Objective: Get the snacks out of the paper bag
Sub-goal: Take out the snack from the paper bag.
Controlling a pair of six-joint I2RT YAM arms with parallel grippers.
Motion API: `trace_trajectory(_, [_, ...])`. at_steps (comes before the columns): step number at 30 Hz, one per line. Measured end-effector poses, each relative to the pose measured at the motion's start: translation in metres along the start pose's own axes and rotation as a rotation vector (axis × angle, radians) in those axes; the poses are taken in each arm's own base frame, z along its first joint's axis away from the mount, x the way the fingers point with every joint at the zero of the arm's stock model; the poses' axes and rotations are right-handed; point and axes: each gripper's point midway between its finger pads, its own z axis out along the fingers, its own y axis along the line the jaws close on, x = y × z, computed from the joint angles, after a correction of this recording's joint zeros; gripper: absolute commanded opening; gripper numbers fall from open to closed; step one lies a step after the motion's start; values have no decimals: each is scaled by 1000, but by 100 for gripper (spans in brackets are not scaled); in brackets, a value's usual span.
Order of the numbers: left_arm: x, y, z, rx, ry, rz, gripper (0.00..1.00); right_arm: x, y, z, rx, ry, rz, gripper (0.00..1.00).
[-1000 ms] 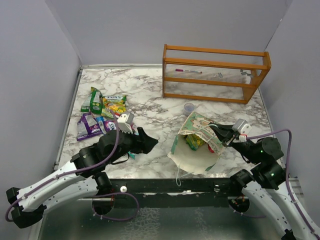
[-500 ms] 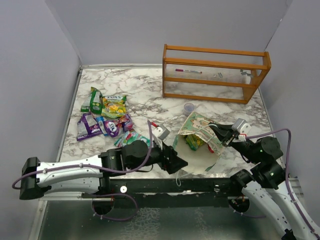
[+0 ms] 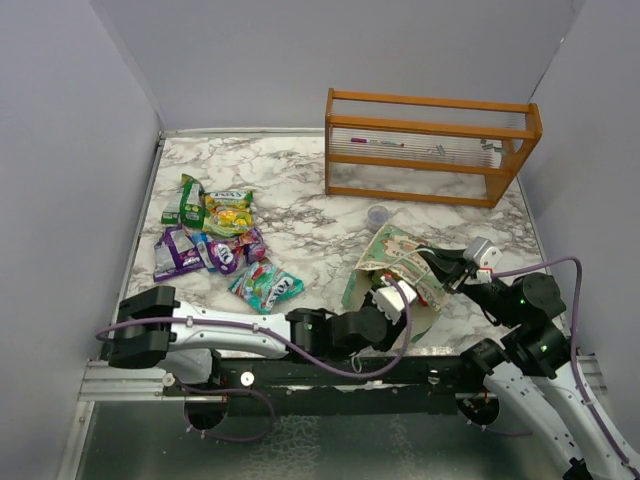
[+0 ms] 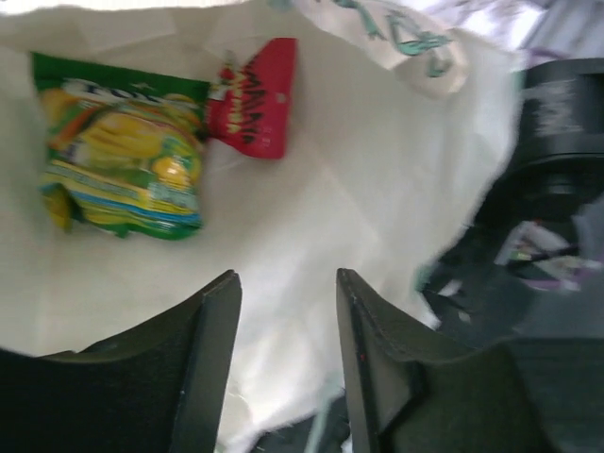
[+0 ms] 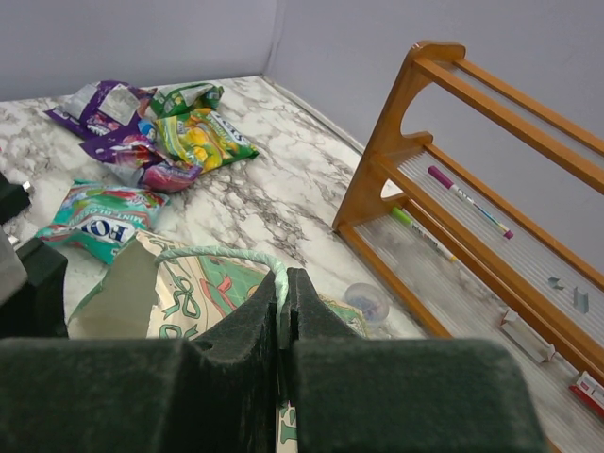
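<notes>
The paper bag lies on its side at the front right, its mouth facing my left arm. My left gripper is open at the mouth, with the fingertips inside. In the left wrist view the open gripper is over the cream inside of the bag. A green and yellow snack and a red snack lie deeper in, ahead of the fingers. My right gripper is shut on the bag's string handle and holds the upper side up. Several snacks lie on the table at the left.
A teal packet lies just behind my left arm. A small clear cup stands behind the bag. The orange wooden rack stands at the back right, with pens on its shelf. Grey walls close in the marble table.
My left arm has swung right from the snack pile, leaving a teal packet on the table, and put its open gripper into the bag's mouth. The right gripper has held still.
</notes>
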Motion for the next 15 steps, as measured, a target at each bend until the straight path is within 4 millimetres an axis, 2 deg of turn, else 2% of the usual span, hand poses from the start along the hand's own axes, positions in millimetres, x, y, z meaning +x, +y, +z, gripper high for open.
trace_trajectory(4, [11, 20, 20, -121, 10, 129, 39, 0, 0, 0, -2, 0, 0, 2])
trace_trajectory(11, [46, 46, 47, -239, 39, 312, 35, 0, 1, 0, -3, -1, 0, 2])
trace_trajectory(15, [50, 54, 61, -274, 17, 355, 32, 0, 1, 0, -5, -1, 0, 2])
